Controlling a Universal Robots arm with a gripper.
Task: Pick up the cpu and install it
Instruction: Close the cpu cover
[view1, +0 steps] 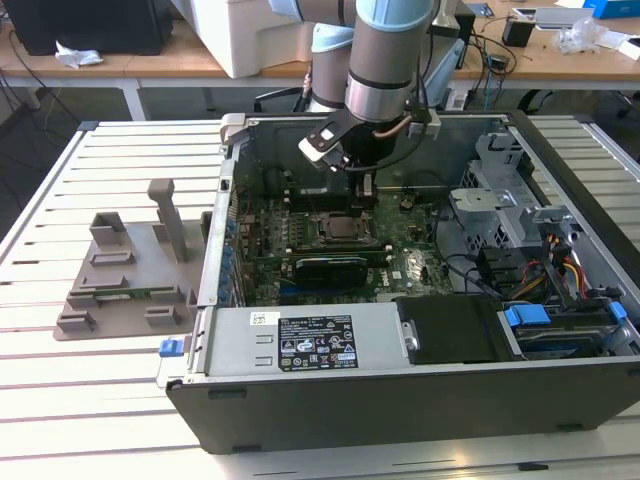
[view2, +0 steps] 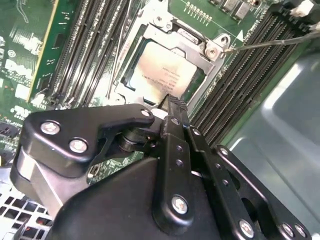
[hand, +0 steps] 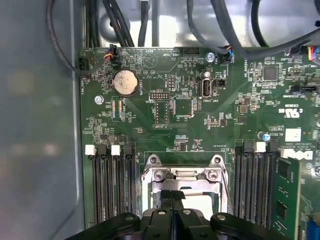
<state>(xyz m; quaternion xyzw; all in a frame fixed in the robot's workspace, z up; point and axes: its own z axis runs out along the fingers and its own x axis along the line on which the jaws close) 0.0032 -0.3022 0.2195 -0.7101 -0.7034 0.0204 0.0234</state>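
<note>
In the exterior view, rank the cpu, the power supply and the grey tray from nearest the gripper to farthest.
From the gripper:
1. cpu, seated in the socket right under the gripper.
2. power supply, along the near wall of the case.
3. grey tray, outside the case at the exterior view's left.
</note>
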